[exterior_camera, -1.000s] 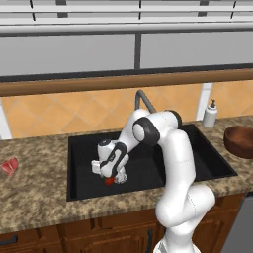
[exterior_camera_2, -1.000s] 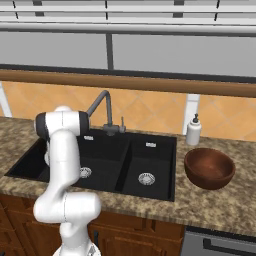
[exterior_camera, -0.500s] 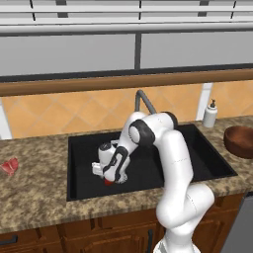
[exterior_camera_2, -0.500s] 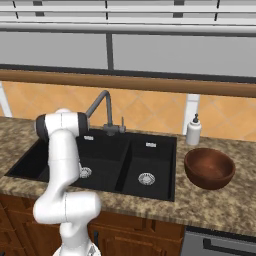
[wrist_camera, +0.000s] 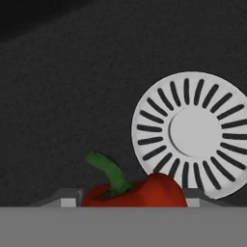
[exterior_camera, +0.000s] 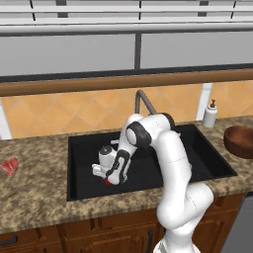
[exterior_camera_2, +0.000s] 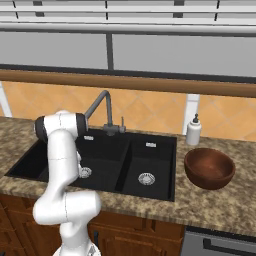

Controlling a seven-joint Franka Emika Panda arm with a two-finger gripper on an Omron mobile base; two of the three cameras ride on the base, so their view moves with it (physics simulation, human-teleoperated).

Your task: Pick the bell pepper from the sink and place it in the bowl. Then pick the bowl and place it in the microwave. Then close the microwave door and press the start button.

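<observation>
Hand view showed the small bright red bell pepper (wrist_camera: 137,192) with its green stem low in the frame, lying on the floor of the matte black double-basin sink (wrist_camera: 72,96) and overlapping the edge of the round silver drain ring (wrist_camera: 190,132). You had the two-finger jaws (exterior_camera: 109,179) down in the wide basin, right at the pepper, of which a red sliver showed beneath the hand in the left base view. Whether the jaws stood apart or had clamped on the pepper could not be told: only the grey stubs of the fingertips (wrist_camera: 67,201) showed on either side of the fruit.

The step in hand was judged to be the grasp of the pepper, with none of the later steps done. To do it well, you would centre the pepper between the fingers, take it across its body and not by the stem, and press no harder on the basin floor. You would then lift straight up, clear of the basin wall and the grey bent-neck faucet (exterior_camera_2: 100,107), before swinging right.

The round dark brown wooden bowl (exterior_camera_2: 209,167) stood on the speckled granite worktop (exterior_camera_2: 220,202), right of the sink, beside a white soap dispenser (exterior_camera_2: 193,131).
</observation>
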